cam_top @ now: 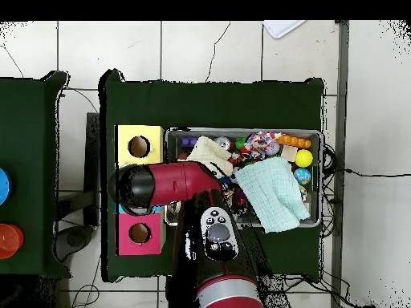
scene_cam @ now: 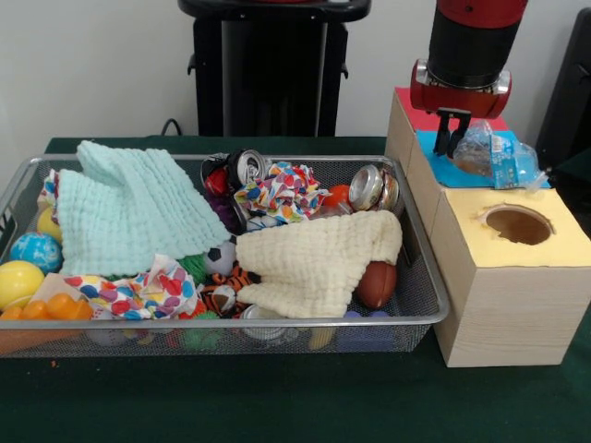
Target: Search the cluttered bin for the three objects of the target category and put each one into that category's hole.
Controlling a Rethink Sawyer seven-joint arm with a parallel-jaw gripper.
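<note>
Silver mesh bin [scene_cam: 428, 277] on a green bench [scene_cam: 277, 406], heaped with clutter: at least three cans seen, one [scene_cam: 250, 166] at the far rim, two [scene_cam: 372, 187] near the right end; two plain cloths, mint [scene_cam: 129, 212] and cream [scene_cam: 319, 258]; two spotted cloths [scene_cam: 282, 192]; several balls, among them a yellow one [scene_cam: 17, 281] and a brown football [scene_cam: 377, 283]. Three pale wooden boxes in a row beside the bin's right end, tops red [scene_cam: 416, 113], blue [scene_cam: 441, 166] and yellow [scene_cam: 554, 245]; only the yellow hole [scene_cam: 517, 224] open to the front view. One bottle [scene_cam: 494, 155] visible, crushed, clear with a blue label, lying on the blue top over its hole, long axis running roughly left to right across the box, which end holds the cap unclear. Gripper [scene_cam: 452, 143] hanging over the blue box just left of the bottle, jaws close together, not clearly pinching it; contact hard to judge. Overhead, arm [cam_top: 172, 183] covering the blue box, red hole [cam_top: 140, 233] and yellow hole both showing. No other bottles in sight.
</note>
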